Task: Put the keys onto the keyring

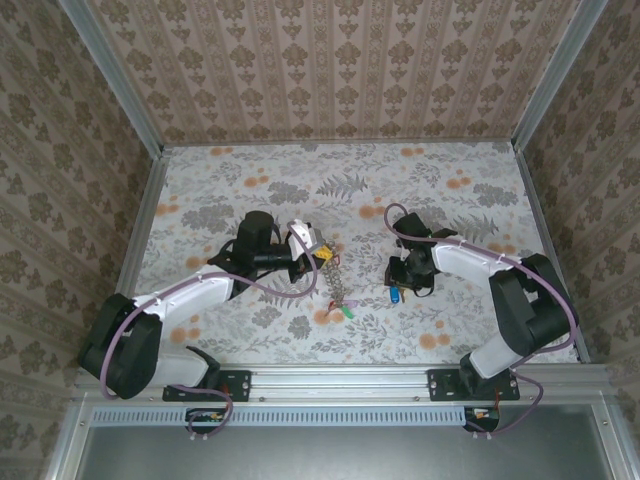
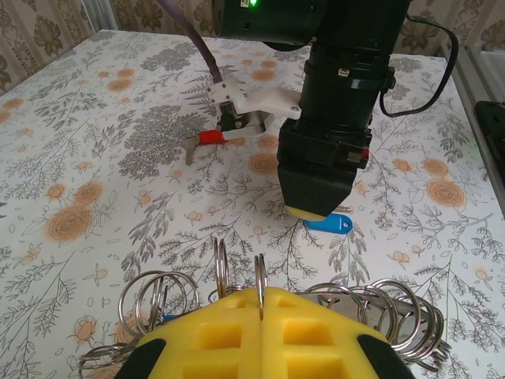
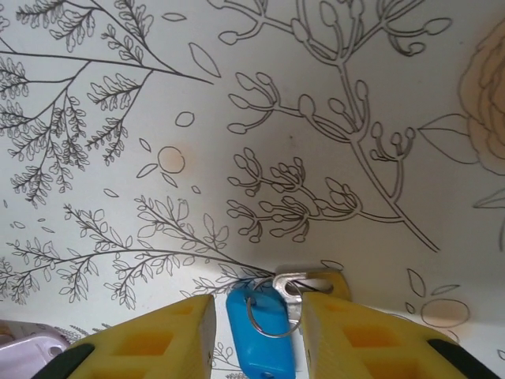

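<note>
**Pick up the blue key by its tag**

The blue key (image 3: 260, 335) lies flat on the table (image 3: 95, 197). It sits right between the two yellow fingers (image 3: 150, 347) of your right gripper (image 3: 256, 308). The fingers are apart, one on each side of the blue tag, and they are not squeezing it. The little metal part and its small ring poke out at the top, very close to one finger.

The red key (image 2: 207, 139) lies on the table too, a little way from the blue one, beside the right arm. Neither key is on the keyring (image 2: 162, 298) yet.

The keyring is over by your left gripper (image 2: 260, 298). Its yellow fingers are pressed together on one thin loop. The other rings fan out on both sides.

The step now looks like grabbing the blue key. To do it well, get the fingertips low, right down by the table, because the tag is thin and flat. Keep the tag in the middle of the gap. Close slowly. If one finger pushes on the small ring first, the key may spin or slide away. Squeeze the plastic tag, not the metal. Then lift a tiny bit and check that the key comes up with you. Hold your left gripper steady so the loop stays easy to reach.
</note>
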Action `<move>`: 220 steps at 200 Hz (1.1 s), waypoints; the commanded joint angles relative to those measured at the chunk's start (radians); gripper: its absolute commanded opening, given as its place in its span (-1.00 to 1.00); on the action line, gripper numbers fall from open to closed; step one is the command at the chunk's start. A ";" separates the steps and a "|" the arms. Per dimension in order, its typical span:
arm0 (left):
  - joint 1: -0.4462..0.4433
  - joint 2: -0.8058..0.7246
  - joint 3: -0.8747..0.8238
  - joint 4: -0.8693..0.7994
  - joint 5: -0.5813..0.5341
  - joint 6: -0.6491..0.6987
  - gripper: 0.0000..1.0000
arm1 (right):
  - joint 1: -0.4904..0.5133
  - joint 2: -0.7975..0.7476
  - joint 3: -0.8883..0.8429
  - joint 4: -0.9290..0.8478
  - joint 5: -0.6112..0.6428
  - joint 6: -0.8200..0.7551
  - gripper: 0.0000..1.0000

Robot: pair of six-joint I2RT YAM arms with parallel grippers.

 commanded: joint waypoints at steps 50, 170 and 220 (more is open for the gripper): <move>0.007 -0.025 0.013 0.009 0.015 0.017 -1.00 | 0.032 -0.015 0.021 0.017 0.063 0.022 -0.29; 0.011 -0.027 0.017 -0.003 0.026 0.026 -1.00 | 0.052 -0.052 -0.074 0.067 0.029 0.109 -0.30; 0.011 -0.028 0.015 -0.004 0.022 0.026 -1.00 | 0.056 -0.025 -0.036 0.095 0.015 0.107 -0.35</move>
